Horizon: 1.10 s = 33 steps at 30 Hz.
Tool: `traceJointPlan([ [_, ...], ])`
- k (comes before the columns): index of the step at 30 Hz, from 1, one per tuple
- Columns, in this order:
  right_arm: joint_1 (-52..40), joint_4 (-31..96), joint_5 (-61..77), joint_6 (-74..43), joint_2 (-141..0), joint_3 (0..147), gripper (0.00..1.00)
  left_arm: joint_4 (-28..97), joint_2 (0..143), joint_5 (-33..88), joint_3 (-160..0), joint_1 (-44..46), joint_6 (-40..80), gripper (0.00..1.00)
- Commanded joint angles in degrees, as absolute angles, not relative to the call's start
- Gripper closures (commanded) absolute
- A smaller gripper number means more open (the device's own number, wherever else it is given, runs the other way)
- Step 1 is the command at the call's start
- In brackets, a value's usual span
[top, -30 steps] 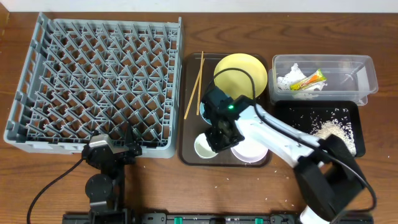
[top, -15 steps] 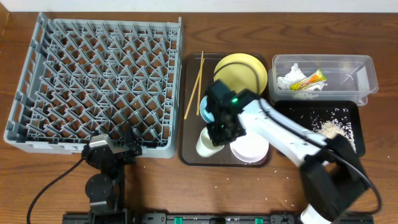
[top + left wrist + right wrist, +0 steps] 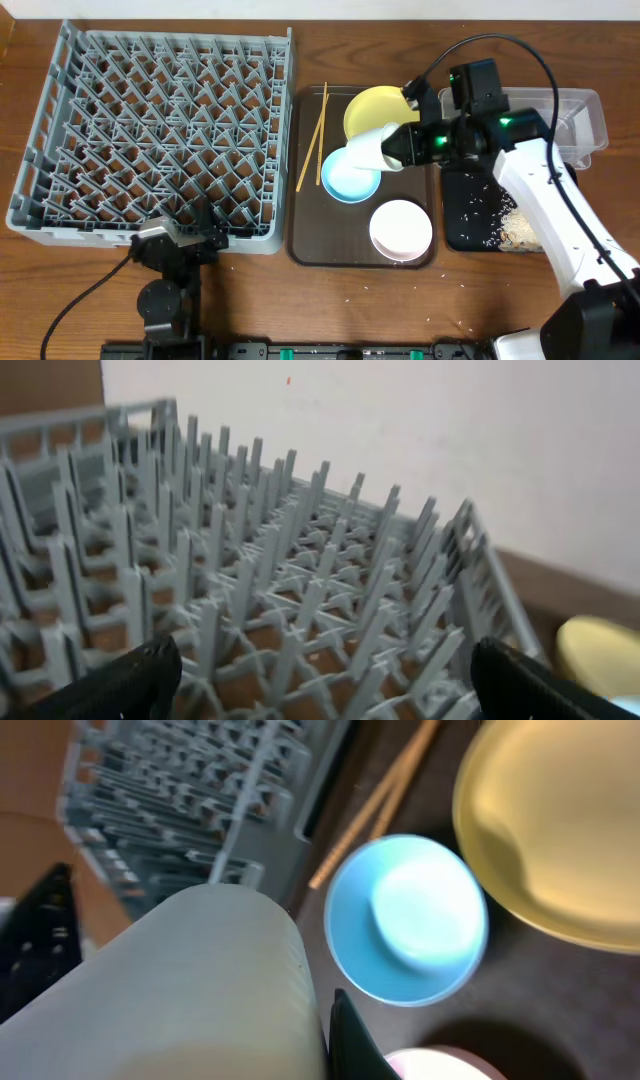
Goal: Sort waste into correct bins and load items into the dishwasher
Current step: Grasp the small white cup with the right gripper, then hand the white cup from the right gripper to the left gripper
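Observation:
My right gripper [image 3: 388, 149] is shut on the small white cup [image 3: 363, 153] and holds it on its side above the light blue bowl [image 3: 350, 183]. The cup [image 3: 180, 990] fills the lower left of the right wrist view, with the blue bowl [image 3: 405, 920] and the yellow plate [image 3: 560, 820] below it. The yellow plate [image 3: 375, 110], white bowl [image 3: 401, 230] and two chopsticks [image 3: 312, 135] lie on the brown tray [image 3: 305, 245]. My left gripper [image 3: 195, 235] is open and empty at the front edge of the grey dish rack [image 3: 150, 130]. The wrapper and tissue are hidden under my right arm.
The clear tub [image 3: 585, 115] stands at the back right, mostly covered by my right arm. The black tray [image 3: 465, 215] in front of it holds loose rice [image 3: 525, 228]. The rack pegs [image 3: 300, 590] fill the left wrist view. A few rice grains lie on the table in front.
My right gripper has lifted the white cup off the front left of the brown tray and swung it back and right, tipping it sideways over the blue bowl. The left arm has not moved.

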State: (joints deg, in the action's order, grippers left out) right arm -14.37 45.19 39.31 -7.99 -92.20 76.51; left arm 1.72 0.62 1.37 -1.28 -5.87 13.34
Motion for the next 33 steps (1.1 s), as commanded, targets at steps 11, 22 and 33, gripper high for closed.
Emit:
traceJointPlan([
  [11,-14.2,40.2,47.5,-6.8,-92.2,76.8,0.99,-2.7,13.5,18.4,-8.9,-6.0,49.3,0.07],
  [22,-14.2,37.7,48.3,-7.9,-92.2,76.8,0.99,-13.7,55.8,49.3,-32.1,-6.0,62.6,0.07],
  [33,-14.6,30.1,49.0,-15.2,-96.1,76.7,0.99,-22.0,70.4,66.6,-32.1,-6.1,91.2,0.07],
])
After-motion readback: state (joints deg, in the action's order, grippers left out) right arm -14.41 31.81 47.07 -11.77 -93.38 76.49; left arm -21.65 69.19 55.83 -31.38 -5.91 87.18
